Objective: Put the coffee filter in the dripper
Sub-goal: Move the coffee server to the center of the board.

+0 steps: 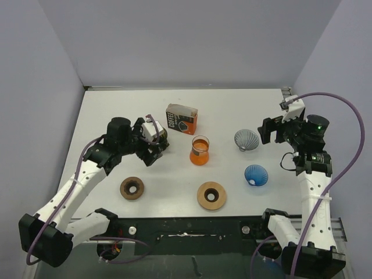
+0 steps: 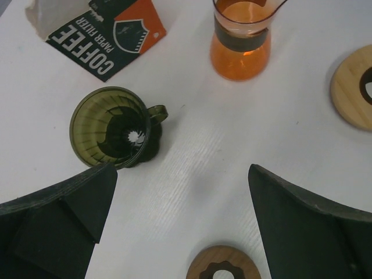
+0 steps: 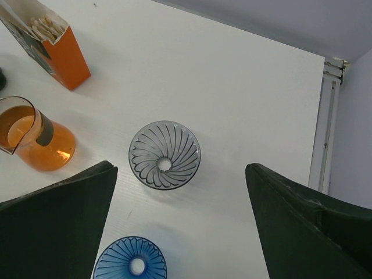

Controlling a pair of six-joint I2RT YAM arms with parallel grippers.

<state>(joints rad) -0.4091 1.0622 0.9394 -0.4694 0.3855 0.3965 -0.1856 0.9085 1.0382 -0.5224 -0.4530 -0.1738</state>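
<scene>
An orange and black box of paper coffee filters stands at the back middle, and white filters poke out of its open top. No filter is out of the box. A dark green dripper with a handle lies just ahead of my left gripper, whose jaws are open and empty. In the top view that gripper covers it. A clear grey dripper and a blue dripper sit below my right gripper, also open and empty.
An orange glass carafe stands mid-table between the arms. Two wooden ring stands lie near the front edge. Walls close the table at the back and both sides.
</scene>
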